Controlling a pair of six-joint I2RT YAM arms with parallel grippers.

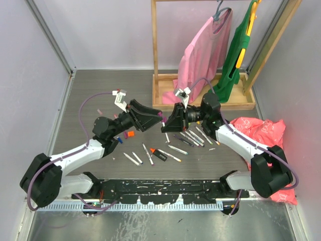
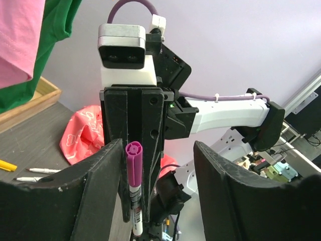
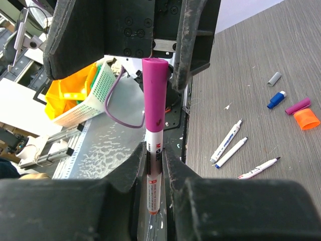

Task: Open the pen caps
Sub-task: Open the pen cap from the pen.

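**A:** How did the right fingers (image 3: 125,175) stand?

**B:** Pinched tight on the white barrel of a pen (image 3: 154,145), just below its purple cap (image 3: 154,95). The left fingers (image 2: 103,170) stood partly wide on either side of that cap. One pad was just beside it and the other apart, so nothing was gripped there.

**A:** And where was the cap?

**B:** In the air over the middle of the worktop (image 1: 100,100), above the other pens (image 1: 188,136) and loose caps (image 3: 307,119).

**A:** How would it handle?

**B:** Light, stiff, smooth plastic, and probably a snug push fit. I judged the best hold to be square across the cap's middle, followed by a straight pull along the barrel. A skewed pull might have slid the thin barrel through the fingers.
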